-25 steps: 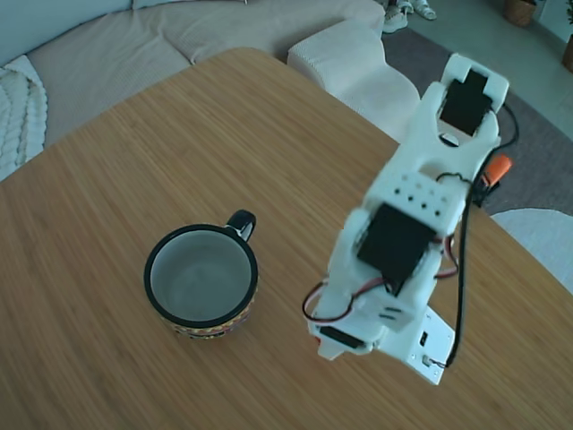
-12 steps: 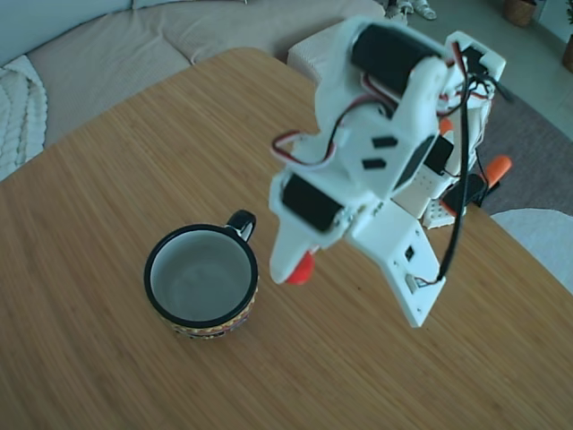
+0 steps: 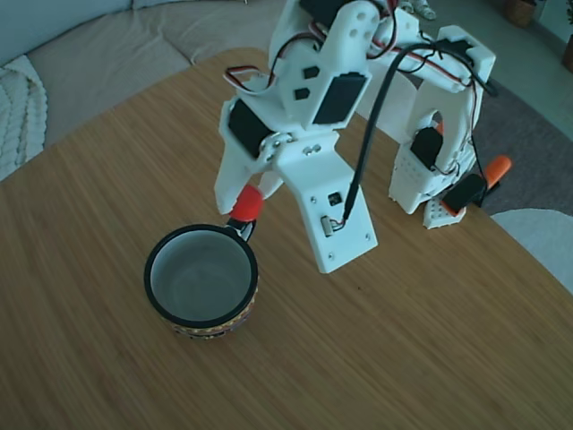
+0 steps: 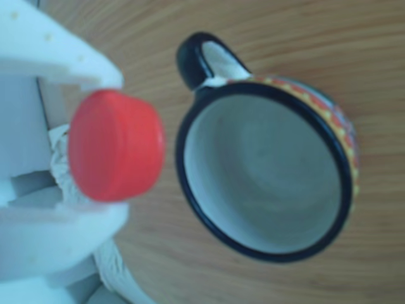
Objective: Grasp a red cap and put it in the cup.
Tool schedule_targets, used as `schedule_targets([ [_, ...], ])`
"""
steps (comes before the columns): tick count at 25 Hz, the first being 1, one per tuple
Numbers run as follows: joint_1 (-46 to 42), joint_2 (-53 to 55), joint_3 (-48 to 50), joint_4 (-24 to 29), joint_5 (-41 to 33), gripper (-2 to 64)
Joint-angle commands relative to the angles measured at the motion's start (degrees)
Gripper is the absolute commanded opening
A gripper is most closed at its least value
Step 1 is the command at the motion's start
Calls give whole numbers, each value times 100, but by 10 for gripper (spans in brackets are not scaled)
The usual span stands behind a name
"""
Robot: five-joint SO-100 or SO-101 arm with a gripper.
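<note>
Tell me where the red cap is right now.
The cap is held in the gripper above the table. In the fixed view it sits over the handle, just past the cup's rim; in the other view it is left of the cup's mouth.

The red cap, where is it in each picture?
Fixed view: the red cap sits left of centre, held in the white fingers, just above the cup's black handle.
Other view: the red cap fills the left side, clamped between the fingers, beside the cup's rim.
Shared landmark: the cup, empty in both.
</note>
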Motion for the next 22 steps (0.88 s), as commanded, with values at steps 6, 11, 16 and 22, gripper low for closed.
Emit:
schedule_targets([
  [6, 35, 264, 439, -18, -35, 64],
  [11, 26, 141, 237, -167, -35, 64],
  [16, 35, -738, -352, -132, -35, 64],
  [22, -35, -1310, -984, -132, -35, 64],
])
